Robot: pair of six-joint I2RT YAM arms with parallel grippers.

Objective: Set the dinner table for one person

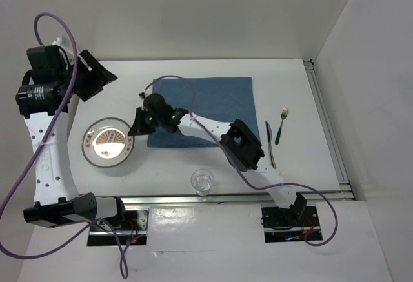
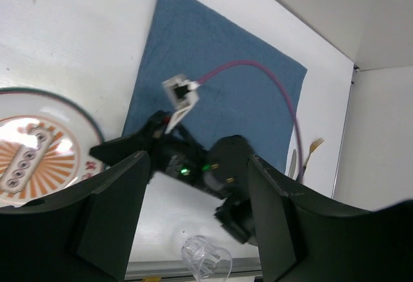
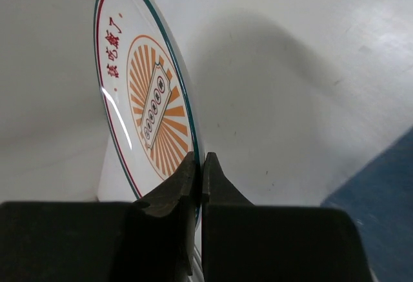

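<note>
Both arms had white link shells and black joints. The left arm (image 1: 48,159) showed a row of small holes along its white link. A purple cable (image 2: 245,62) trailed from the right arm (image 1: 206,129), whose black wrist carried green lights (image 1: 150,119). The right gripper (image 3: 199,172) had matte black, wedge-shaped fingers (image 3: 168,198).

From the right wrist camera I observe the right pincer (image 3: 199,172) closed on the rim of a plate (image 3: 151,101), with one black finger against the decorated face and the other against the back, parted only by the rim between them. The plate is white with a green edge, a thin red ring inside it, red characters near the rim and an orange sunburst around a central emblem; I see it at a steep angle, almost edge-on. Behind it lies the white surface (image 3: 290,69) carrying a soft shadow, and a corner of blue cloth (image 3: 384,211) shows at lower right.
</note>
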